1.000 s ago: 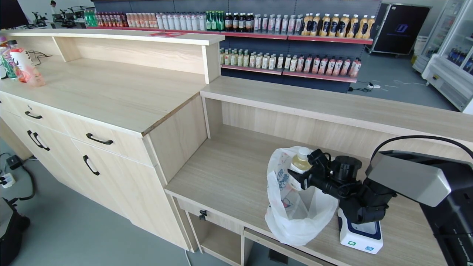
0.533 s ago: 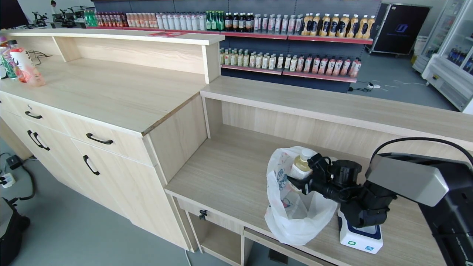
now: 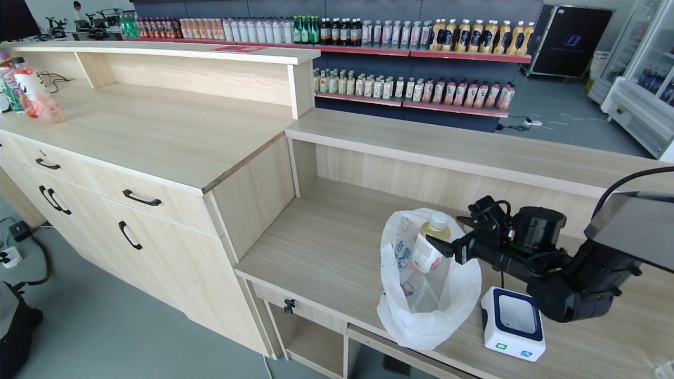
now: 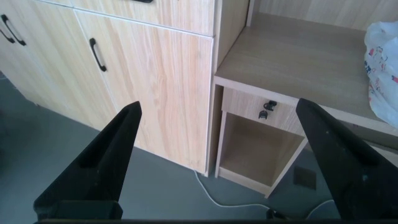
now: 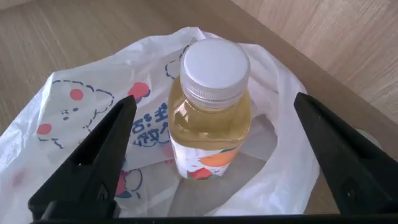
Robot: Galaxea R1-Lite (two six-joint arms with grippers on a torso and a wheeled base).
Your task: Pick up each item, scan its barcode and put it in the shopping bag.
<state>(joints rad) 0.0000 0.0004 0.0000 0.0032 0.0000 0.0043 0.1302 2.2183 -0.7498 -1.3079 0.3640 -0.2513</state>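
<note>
1. On the higher counter at the far left stand a few bottles (image 3: 32, 89), well apart from the bag. Judging by the task, these have yet to be picked up, scanned and bagged, so most of the work looks to be ahead.
2. The left gripper (image 4: 219, 103) hangs out over the floor before the cupboard doors, left of the bag. Its fingers are wide apart and hold nothing.
3. The shopping bag (image 3: 421, 321) sits on the lower counter (image 3: 326, 247) near its front edge, mouth open upward.
4. The bottle (image 3: 429, 247) stands inside the bag, its base down among the plastic and its neck rising above the rim. Its long axis runs close to vertical, perhaps leaning a little toward the far right, with the white cap (image 5: 214, 62) pointing up. Whether it was scanned cannot be told, but it appears bagged, so this item's turn seems finished.
5. The right gripper (image 3: 447, 231) is just right of the bottle at cap height. Its fingers are spread, one on either side of the bottle's line, and they do not touch it.
6. The scanner (image 3: 513, 321) sits just right of the bag, its window facing up and nothing over it.
</note>
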